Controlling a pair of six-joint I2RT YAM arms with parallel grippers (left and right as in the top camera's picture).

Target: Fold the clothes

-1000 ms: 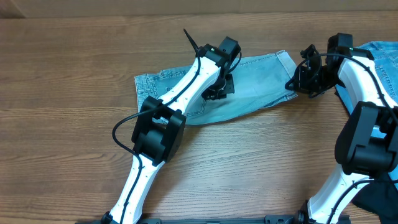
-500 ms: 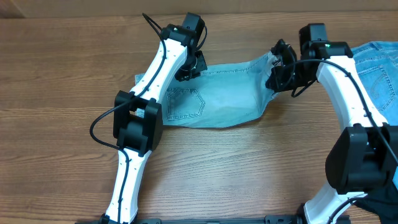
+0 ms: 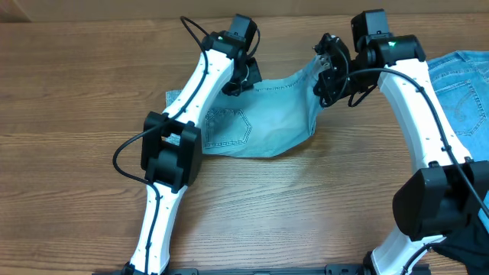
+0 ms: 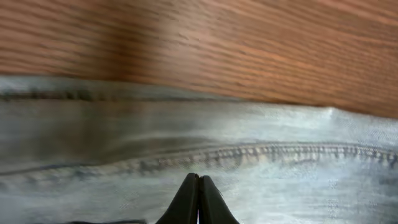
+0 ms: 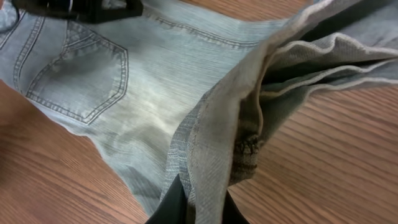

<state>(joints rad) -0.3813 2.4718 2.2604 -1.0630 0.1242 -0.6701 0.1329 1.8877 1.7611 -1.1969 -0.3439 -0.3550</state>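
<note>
The pale light-blue denim shorts [image 3: 267, 122] lie on the wooden table, back pocket [image 3: 228, 124] facing up. My left gripper [image 3: 238, 82] is shut, its tips held just above the cloth at the shorts' far edge; in the left wrist view the closed fingertips [image 4: 199, 186] are over the denim [image 4: 280, 180] below a stitched seam. My right gripper [image 3: 327, 76] is shut on the shorts' right leg end and holds it lifted and folded leftward; the right wrist view shows the cuff [image 5: 214, 143] bunched between the fingers [image 5: 199, 202].
Other medium-blue jeans [image 3: 462, 80] lie at the right edge of the table. A dark item [image 3: 466, 248] sits at the bottom right corner. Bare wood [image 3: 76, 114] lies left of and in front of the shorts.
My right gripper has carried the leg end leftward and up, shortening the spread of the shorts. My left gripper moved from the middle of the shorts to their far edge.
</note>
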